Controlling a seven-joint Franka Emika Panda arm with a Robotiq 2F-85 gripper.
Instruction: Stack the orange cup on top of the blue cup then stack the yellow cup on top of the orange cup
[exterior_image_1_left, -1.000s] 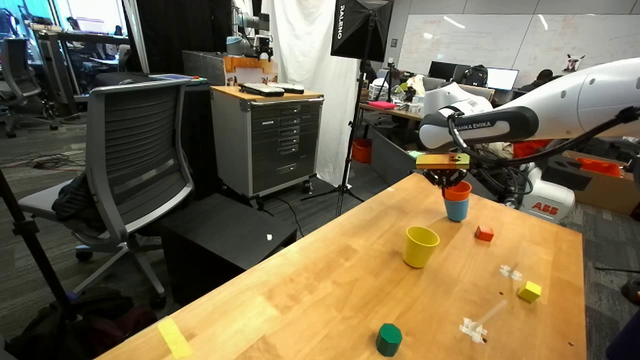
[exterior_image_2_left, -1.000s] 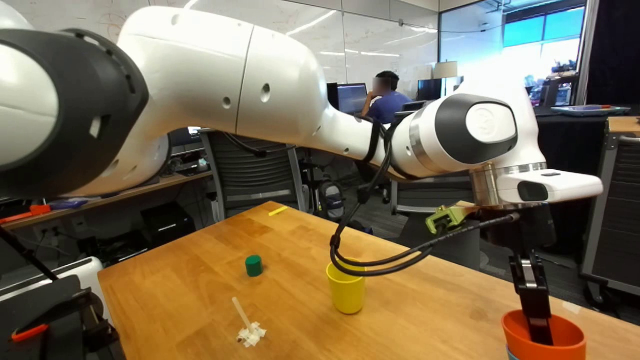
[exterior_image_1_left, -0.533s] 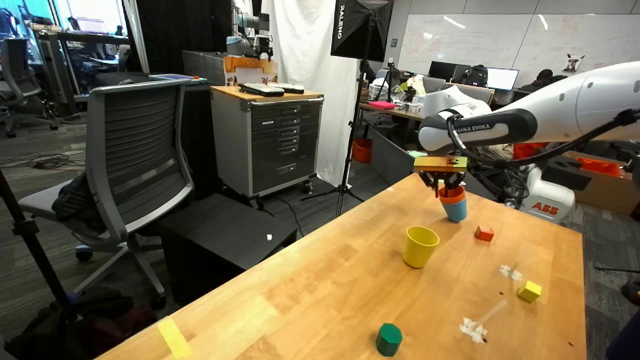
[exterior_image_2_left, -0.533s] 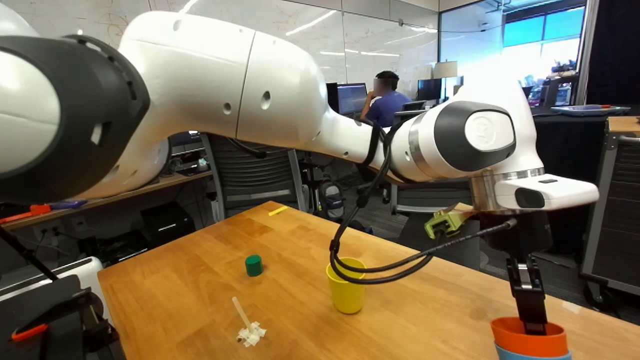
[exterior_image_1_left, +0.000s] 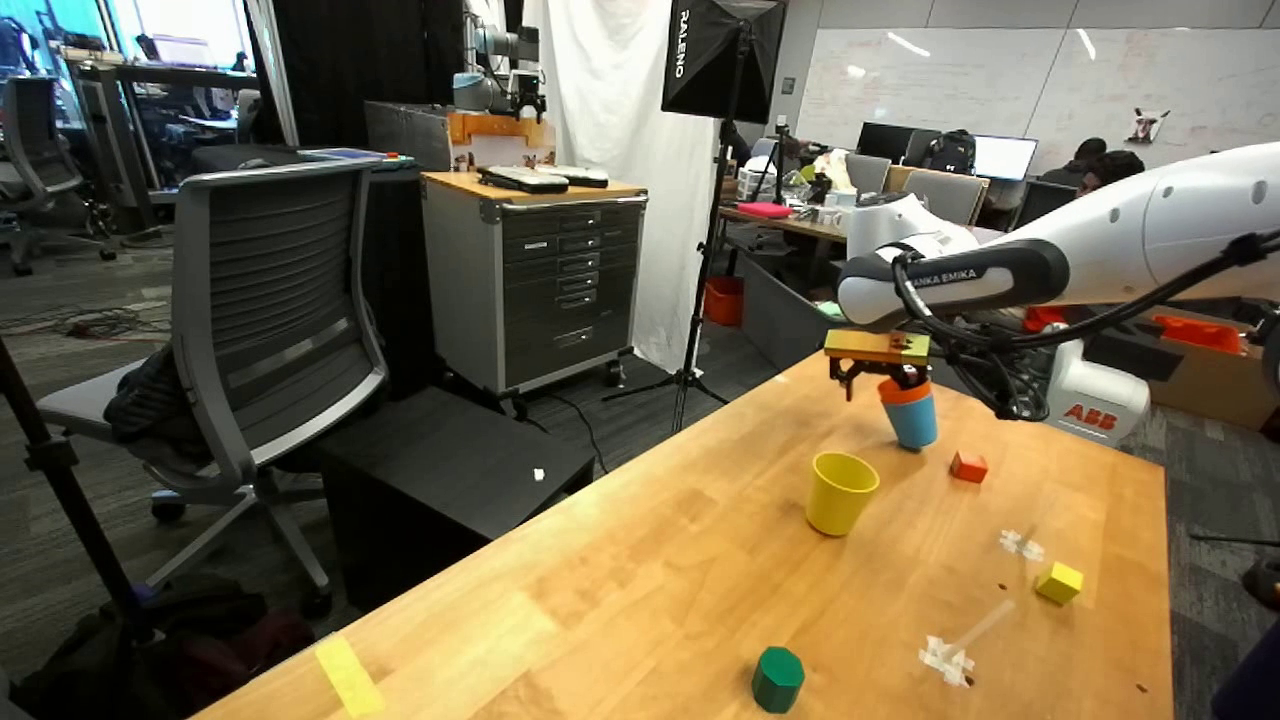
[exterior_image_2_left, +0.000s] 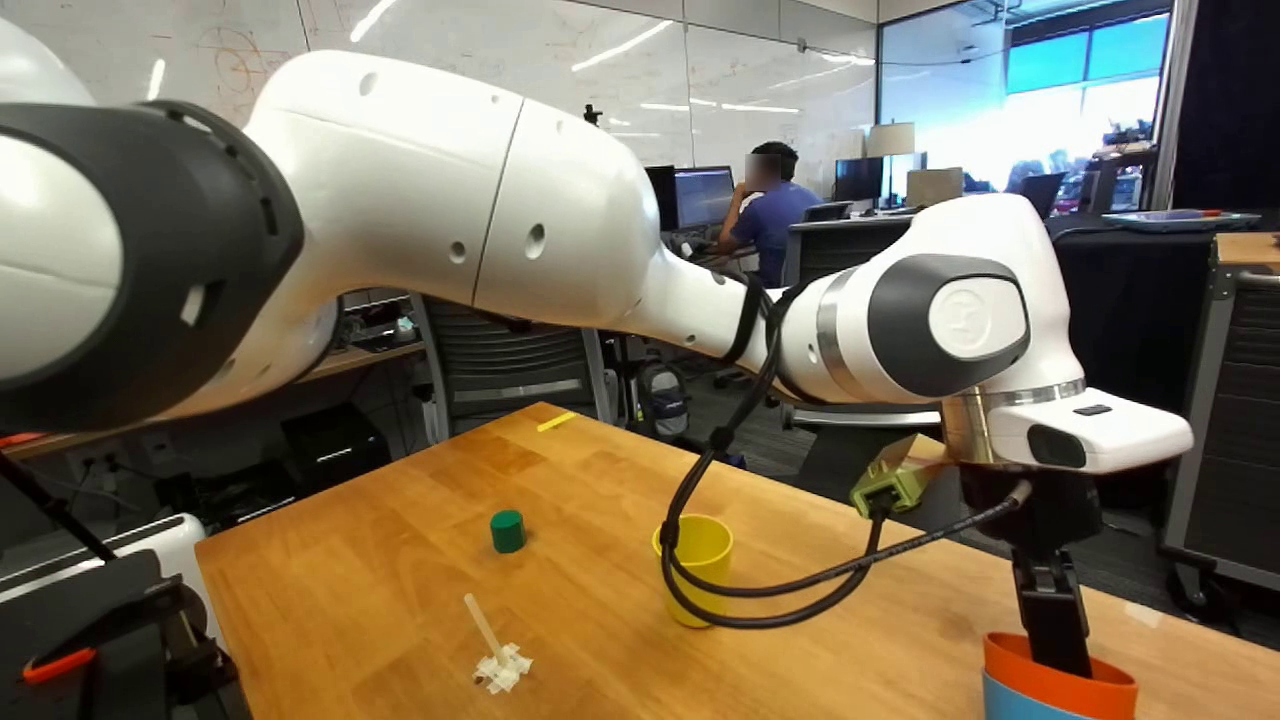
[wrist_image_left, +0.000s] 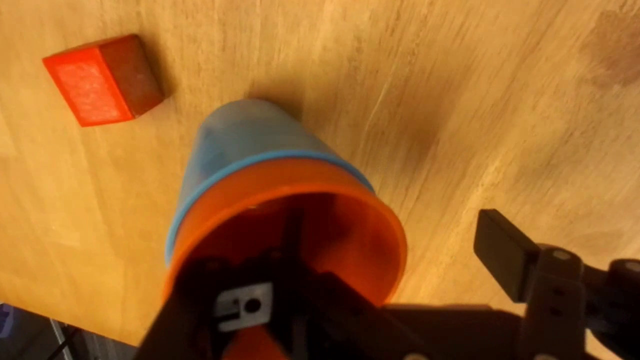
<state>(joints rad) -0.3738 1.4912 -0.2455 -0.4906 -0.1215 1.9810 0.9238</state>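
Orange cup (exterior_image_1_left: 908, 395) sits down inside the blue cup (exterior_image_1_left: 913, 425) on the bench (exterior_image_1_left: 620, 590), and both look tipped a bit. The hand (exterior_image_1_left: 877, 388) is just above them with its fingers apart: one dips into the orange cup, the other hangs outside, not touching it. So nothing is pinched. I think the first job looks done. The hand should go straight up next, or that inside finger may knock the cups over. The yellow cup (exterior_image_1_left: 842, 505) stands mouth up, well apart from the hand, between it and the green block (exterior_image_1_left: 778, 680) in both exterior views. A red block (exterior_image_1_left: 968, 466) is near the blue cup. A yellow block (exterior_image_1_left: 1059, 583) is farther off.
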